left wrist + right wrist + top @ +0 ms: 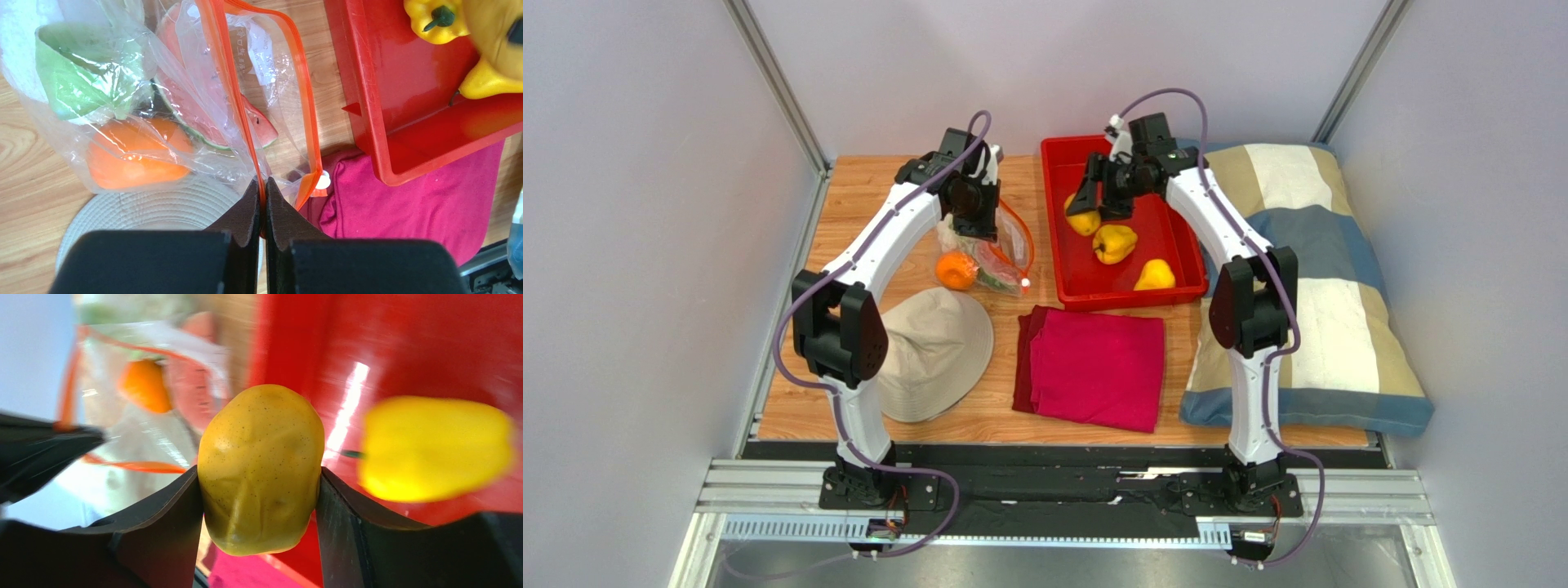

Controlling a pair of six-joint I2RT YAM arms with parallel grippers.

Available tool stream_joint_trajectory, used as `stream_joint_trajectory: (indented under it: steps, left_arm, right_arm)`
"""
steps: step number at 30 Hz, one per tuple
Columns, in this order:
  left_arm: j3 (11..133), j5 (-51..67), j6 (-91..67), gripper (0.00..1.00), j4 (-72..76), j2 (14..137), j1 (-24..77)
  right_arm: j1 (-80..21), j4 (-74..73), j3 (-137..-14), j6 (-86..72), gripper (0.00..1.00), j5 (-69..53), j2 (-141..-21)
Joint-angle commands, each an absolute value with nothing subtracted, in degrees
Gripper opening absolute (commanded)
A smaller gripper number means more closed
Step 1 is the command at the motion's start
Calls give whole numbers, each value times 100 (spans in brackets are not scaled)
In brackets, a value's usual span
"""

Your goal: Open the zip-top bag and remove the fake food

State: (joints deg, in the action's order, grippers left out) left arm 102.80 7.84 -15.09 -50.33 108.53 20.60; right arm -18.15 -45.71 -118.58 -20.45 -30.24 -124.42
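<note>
From above: left gripper (979,239) down at the back left of the table (891,423), clamped on the zip-top bag (1001,260). Inside the clear plastic, an orange (955,271) bell pepper. Just right of the bag, the red tray (1053,184). Right gripper (1084,211) over the tray's left half, squeezing a yellow fruit (1082,223). Loose in the tray, a yellow bell pepper (1114,243) and a second yellow fruit (1155,275). Nearer the bases, a tan hat (934,353) and a folded magenta cloth (1093,365); along the right edge, a checked pillow (1320,282).

Left wrist: fingertips pressed together, pinching the bag's orange-red zip strip (236,110) close to its white slider (320,182). Mouth of the bag gaping. Packed inside: watermelon slice (261,127), the orange bell pepper, and cauliflower (80,73) with green leaves.

Right wrist: jaws partway open, both fingers flat against the speckled fruit, a firm grip. Blurred pepper to the right on red tray floor; bag and orange pepper blurred off to the left. Fruit hanging above the tray.
</note>
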Motion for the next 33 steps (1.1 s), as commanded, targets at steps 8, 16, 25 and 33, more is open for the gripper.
stream_joint_trajectory:
  steps: [8,16,25,33]
  left_arm:
    - [10591,1221,-1591,0,-4931,10485,2048]
    - [10406,1301,-1556,0,-4816,10310,2048]
    - [10415,1476,-1476,0,-4790,10222,2048]
    - [10239,1731,-1600,0,-4667,10230,2057]
  right_arm:
    - [-1784,-4957,-11355,-1565,100,-1574,-12121]
    - [-2425,-4168,-11444,-1599,94,-2195,-11892]
    - [-3129,-3190,-12181,-2434,58,-3392,-12910]
    - [-3208,-2734,-11998,-3067,33,-3358,-13473]
